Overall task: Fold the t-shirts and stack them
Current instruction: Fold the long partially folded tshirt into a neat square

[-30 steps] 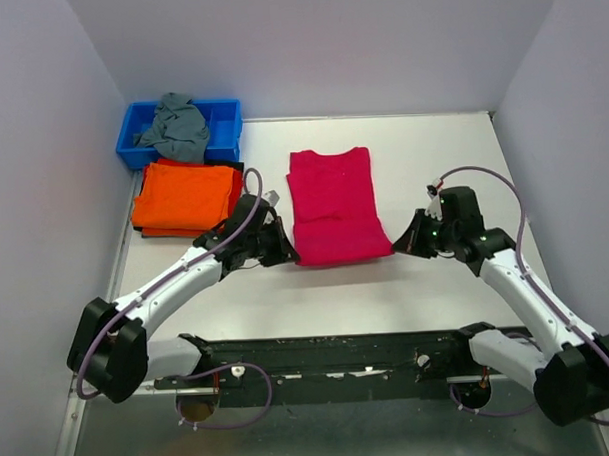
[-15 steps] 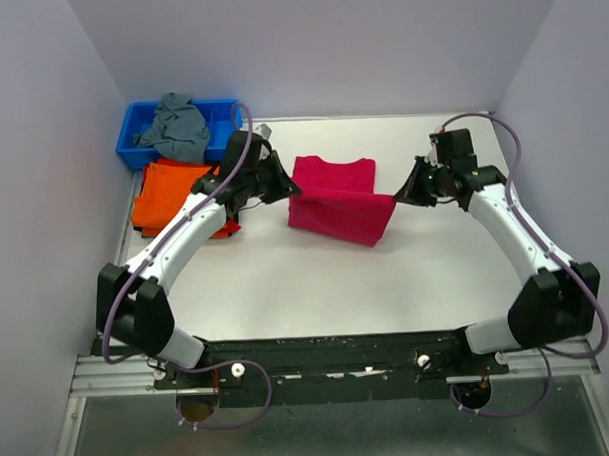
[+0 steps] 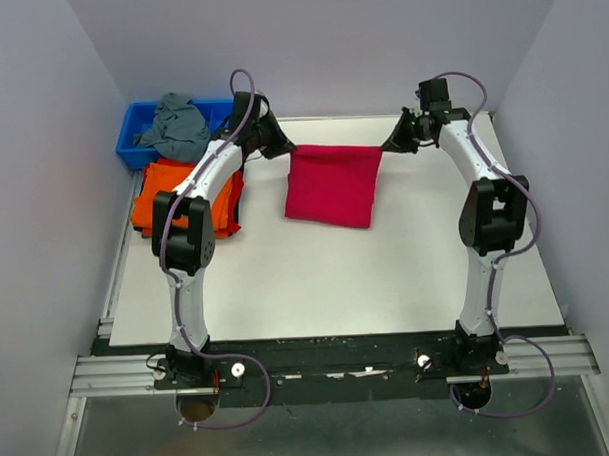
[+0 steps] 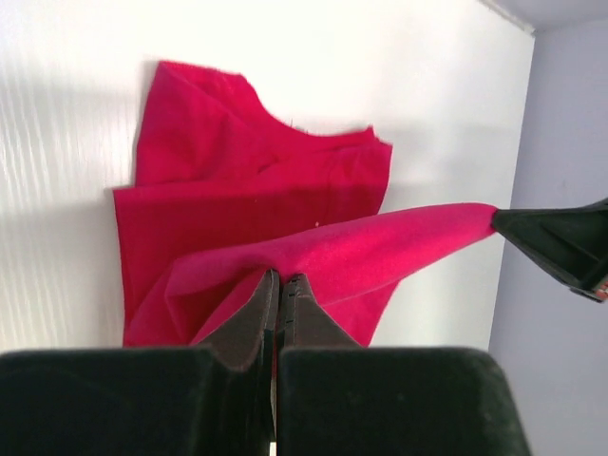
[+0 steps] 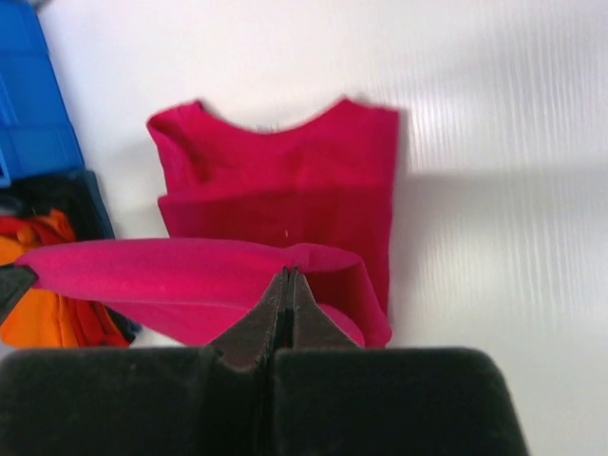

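The crimson-pink t-shirt [image 3: 328, 187] lies in the middle of the table, its lifted edge stretched taut along the far side between both grippers. My left gripper [image 3: 286, 150] is shut on the left corner of that edge, my right gripper [image 3: 386, 145] on the right corner. In the left wrist view the shut left gripper [image 4: 282, 277] pinches the cloth [image 4: 361, 252] above the lower layer [image 4: 237, 180]. The right gripper [image 5: 288, 275] pinches the raised fold [image 5: 161, 271] in the same way. Folded orange t-shirts [image 3: 178, 197] are stacked at the left.
A blue bin [image 3: 138, 137] with a grey cloth [image 3: 178, 123] in it stands at the far left corner, just behind the orange stack. Grey walls close in the table on the left, back and right. Both arms reach far out over the table.
Both grippers have carried the shirt's near edge up and away towards the far side, doubling the shirt over itself. The arms have stretched out far from their bases.
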`<control>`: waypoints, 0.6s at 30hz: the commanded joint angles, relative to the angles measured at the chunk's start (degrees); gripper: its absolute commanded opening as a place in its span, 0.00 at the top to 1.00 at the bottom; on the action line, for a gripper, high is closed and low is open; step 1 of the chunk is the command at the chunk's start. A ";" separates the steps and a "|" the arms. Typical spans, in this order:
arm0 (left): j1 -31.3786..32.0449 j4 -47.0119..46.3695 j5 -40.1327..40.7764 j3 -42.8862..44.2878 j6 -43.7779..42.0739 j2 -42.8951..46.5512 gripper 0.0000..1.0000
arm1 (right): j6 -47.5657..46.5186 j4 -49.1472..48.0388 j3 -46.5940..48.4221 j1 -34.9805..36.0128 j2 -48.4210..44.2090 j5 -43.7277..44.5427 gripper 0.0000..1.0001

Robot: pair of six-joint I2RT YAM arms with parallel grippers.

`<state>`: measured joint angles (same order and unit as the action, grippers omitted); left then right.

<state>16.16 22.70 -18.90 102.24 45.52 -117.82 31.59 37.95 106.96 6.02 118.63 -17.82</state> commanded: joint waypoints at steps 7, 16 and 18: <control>-4.12 -2.59 -4.92 22.80 4.50 -23.48 0.21 | 6.81 4.41 28.65 -1.71 24.45 -6.00 0.32; -5.09 -7.39 -8.70 22.15 0.01 -23.87 0.13 | 3.04 -7.80 3.45 -1.54 11.37 -2.65 0.40; -5.09 -8.98 -8.88 18.02 -0.51 -22.20 0.17 | 2.07 -7.90 2.03 -1.28 11.36 -2.92 0.43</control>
<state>11.25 18.11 -24.84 125.91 47.35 -145.12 36.18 34.39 112.18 4.75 133.73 -21.58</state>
